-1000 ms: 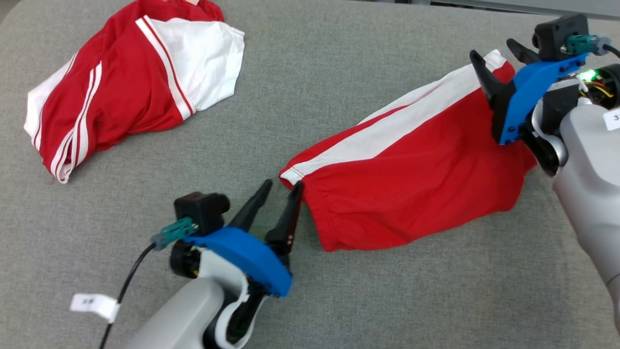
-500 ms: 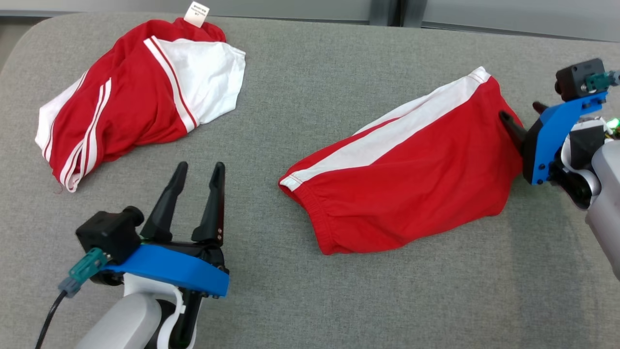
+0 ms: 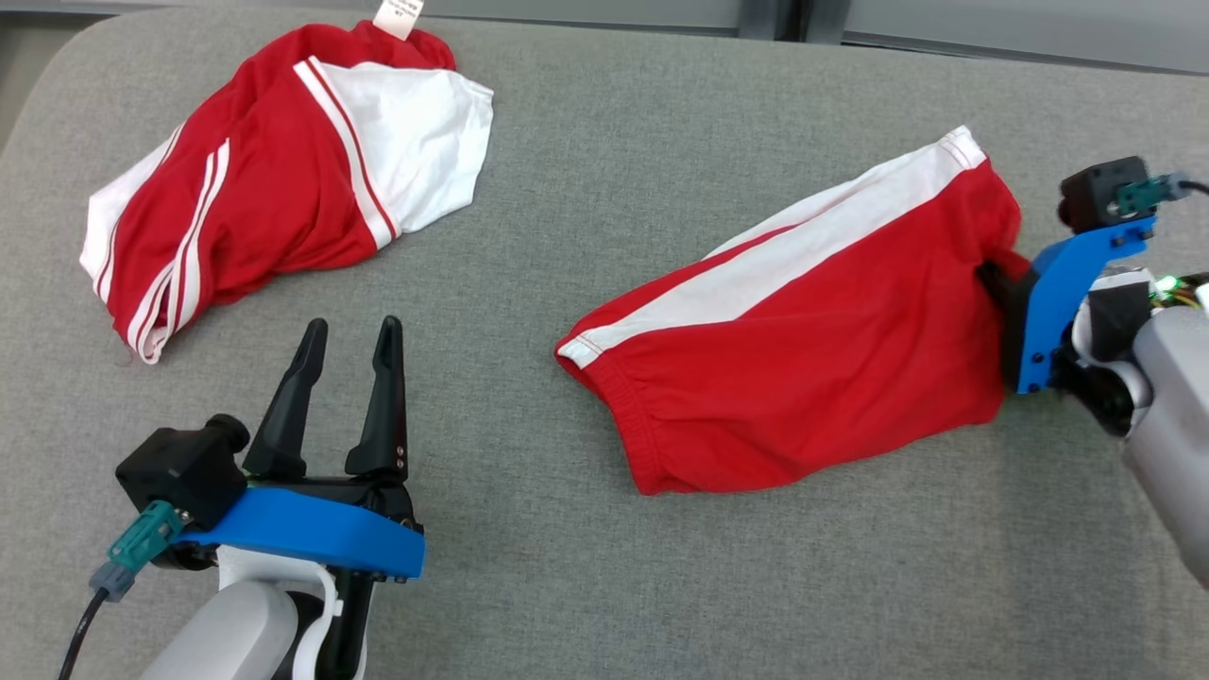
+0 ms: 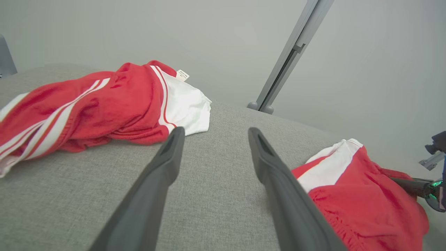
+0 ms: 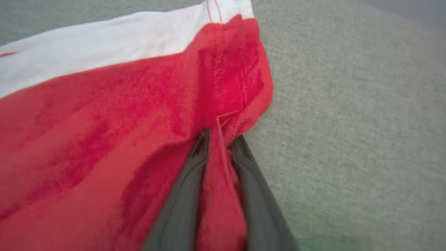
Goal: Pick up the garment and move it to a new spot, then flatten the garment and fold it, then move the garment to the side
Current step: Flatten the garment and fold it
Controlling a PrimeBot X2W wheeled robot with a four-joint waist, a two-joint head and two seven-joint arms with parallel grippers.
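Garment (image 3: 803, 359) edge pinched in right gripper (image 5: 217, 138) jaws, left gripper (image 3: 352, 327) jaws spread

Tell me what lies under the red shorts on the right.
The grey padded surface shows all around the red shorts; anything beneath them is covered. At their right edge, the fingers of the right gripper pinch a fold of red cloth.

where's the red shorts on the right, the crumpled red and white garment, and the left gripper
red shorts (image 3: 812, 368): head view, middle of the red panel
crumpled garment (image 3: 255, 217): head view, red fold near its middle
left gripper (image 3: 352, 329): head view, midway between its fingertips
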